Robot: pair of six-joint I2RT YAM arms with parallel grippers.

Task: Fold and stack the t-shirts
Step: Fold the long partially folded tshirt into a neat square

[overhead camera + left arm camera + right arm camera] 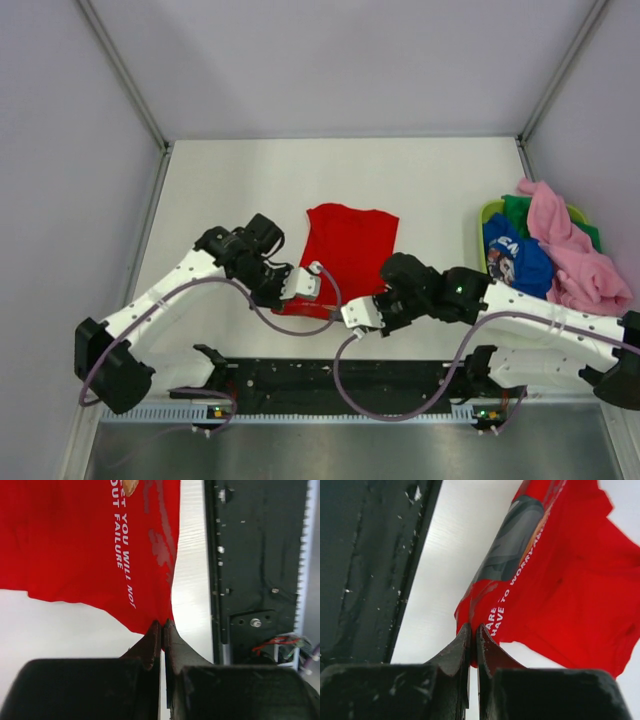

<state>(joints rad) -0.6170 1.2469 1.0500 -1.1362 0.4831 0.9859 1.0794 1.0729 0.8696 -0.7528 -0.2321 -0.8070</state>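
You have the red t-shirt lying in the middle of the top view, its near hem towards the bottom of the frame. The left gripper is pressed together on the hem corner at the lower left of the cloth, and the right gripper is pinching the corner at the lower right. In both wrist views only a sliver of cloth sits between the tips.

That thin bite is your main risk: if you lift quickly or pull the two corners apart, one corner could slide out and the fold would land crooked. Carry one side higher than the other and the hem will probably skew (the printed side looks to be face down, but the wrist views give you some lettering to line up by). The purple cables loop close to the hem and could drag it.

The other shirts wait at the right edge: the blue t-shirt, the pink t-shirt and the green t-shirt, heaped in the lime basket.

The table is white, matt and faintly ribbed, so cloth should slide easily. A black base plate runs along the bottom, and pale grey walls with metal posts close in the cell
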